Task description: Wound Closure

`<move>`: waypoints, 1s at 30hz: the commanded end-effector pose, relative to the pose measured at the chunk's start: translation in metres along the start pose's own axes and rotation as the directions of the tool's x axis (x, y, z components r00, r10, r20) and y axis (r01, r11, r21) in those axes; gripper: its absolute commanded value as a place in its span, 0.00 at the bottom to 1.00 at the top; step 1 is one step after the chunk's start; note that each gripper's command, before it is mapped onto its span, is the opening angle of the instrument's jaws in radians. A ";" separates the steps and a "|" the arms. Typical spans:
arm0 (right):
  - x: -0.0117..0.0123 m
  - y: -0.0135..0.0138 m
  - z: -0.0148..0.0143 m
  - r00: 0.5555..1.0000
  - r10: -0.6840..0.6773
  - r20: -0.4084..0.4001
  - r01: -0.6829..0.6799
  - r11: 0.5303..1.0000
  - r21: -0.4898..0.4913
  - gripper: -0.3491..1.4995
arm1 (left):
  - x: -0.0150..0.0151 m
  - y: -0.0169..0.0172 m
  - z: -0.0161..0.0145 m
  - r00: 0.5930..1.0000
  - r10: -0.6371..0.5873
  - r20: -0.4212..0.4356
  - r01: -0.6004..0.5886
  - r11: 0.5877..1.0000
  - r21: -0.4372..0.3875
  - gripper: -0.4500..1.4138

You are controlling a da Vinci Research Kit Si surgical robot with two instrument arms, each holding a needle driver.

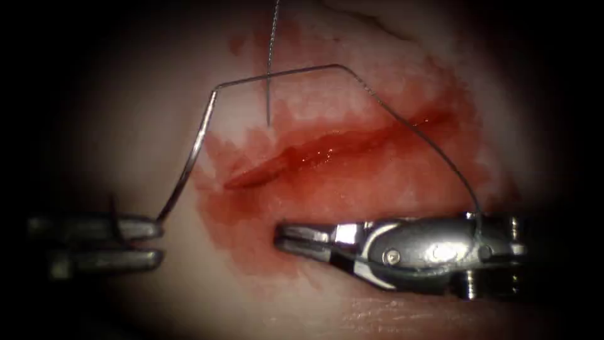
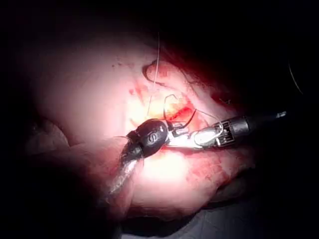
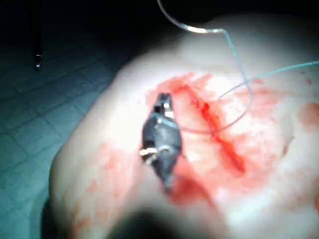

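Observation:
The curved needle [image 1: 192, 154] lies out of the tissue, left of the cut [image 1: 327, 148]. Its lower end meets the upper jaw of my left tool [image 1: 157, 242], whose two jaws stand apart with a gap. From the needle's upper end, thread [image 1: 340, 65] arcs over the cut and runs down across the wrist of my right tool [image 1: 280, 238]. That tool lies just in front of the cut with its jaws shut and nothing between them. A second strand [image 1: 270, 63] comes down into the tissue behind the cut. In the right wrist view the right tool [image 3: 163, 102] lies beside the cut [image 3: 219, 139].
Red fluid [image 1: 251, 233] stains the tissue around the cut and under the right tool. In the left wrist view the right tool [image 2: 212, 138] lies close against the left tool's dark wrist [image 2: 152, 135]. A loop of thread [image 3: 239, 74] hangs over the tissue.

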 end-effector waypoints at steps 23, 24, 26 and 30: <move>0.0046 -0.0108 -0.0119 0.995 -0.009 0.096 -0.026 0.932 0.362 0.00 | -0.0007 0.0007 0.0028 1.000 0.011 -0.003 -0.011 0.999 -0.030 0.05; 0.0046 -0.0111 -0.0126 0.995 -0.003 0.096 -0.033 0.928 0.370 0.00 | -0.0007 0.0007 0.0028 1.000 0.011 -0.004 -0.011 0.999 -0.031 0.05; 0.0044 -0.0113 -0.0138 0.996 -0.007 0.091 -0.029 0.923 0.383 0.00 | -0.0007 0.0008 0.0030 1.000 0.011 -0.002 -0.011 0.999 -0.033 0.05; 0.0030 -0.0087 -0.0157 0.993 -0.016 0.118 -0.014 0.968 0.250 0.62 | -0.0007 0.0010 0.0035 1.000 0.013 -0.003 -0.013 0.999 -0.032 0.05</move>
